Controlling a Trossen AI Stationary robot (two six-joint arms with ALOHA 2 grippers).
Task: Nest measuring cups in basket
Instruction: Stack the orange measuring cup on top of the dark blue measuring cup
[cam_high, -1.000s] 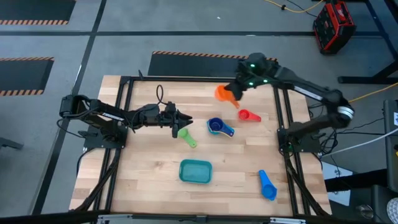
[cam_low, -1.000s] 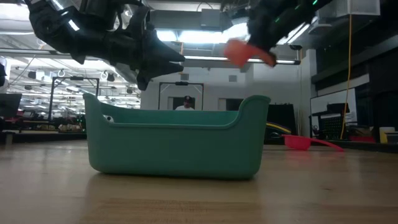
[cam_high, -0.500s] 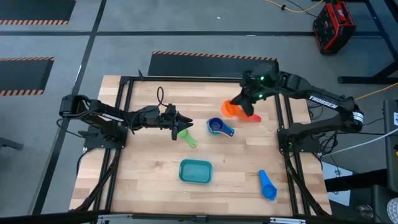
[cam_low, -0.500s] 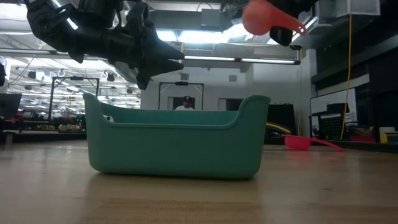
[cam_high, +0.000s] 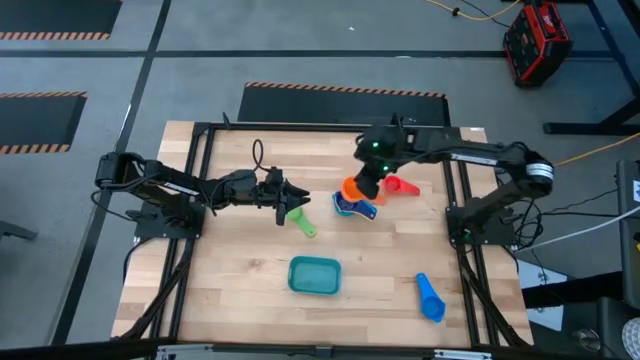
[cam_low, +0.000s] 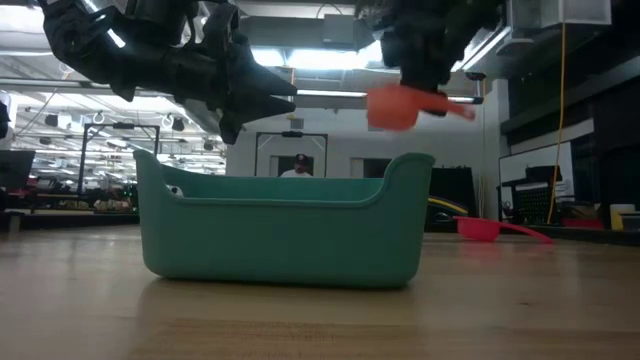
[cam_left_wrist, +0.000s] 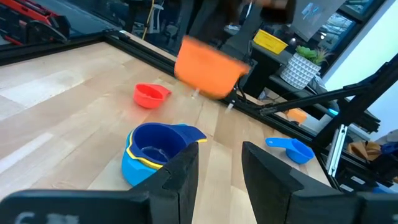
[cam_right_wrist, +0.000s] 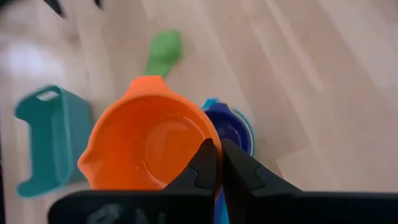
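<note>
Right end effector (cam_high: 362, 187) is what we see at work: its fingers are pressed together on the rim of the orange cup (cam_high: 350, 187), which hangs in the air just above the stack of blue cups (cam_high: 350, 205) near the middle of the table's far half. We start from the table (cam_high: 240, 290), a pale wooden top in a dark frame. On it the basket (cam_high: 314, 275) sits toward the near edge, around the middle, and from the high view it looks to have no cup in it. Our left end effector (cam_high: 292, 198) hovers well above the table on the left side, its fingers spread with nothing between them, their tips, from the high view, just beside the bowl of the green cup (cam_high: 300, 219). That cup lies on the table between the left end effector and the basket. In the stack, the dark blue cup (cam_left_wrist: 155, 143) sits inside a yellow one, which sits in a lighter blue one. The red cup (cam_high: 400, 186) lies just beyond the stack, toward the right. A single blue cup (cam_high: 430, 298) lies well apart, near the table's near right corner.
</note>
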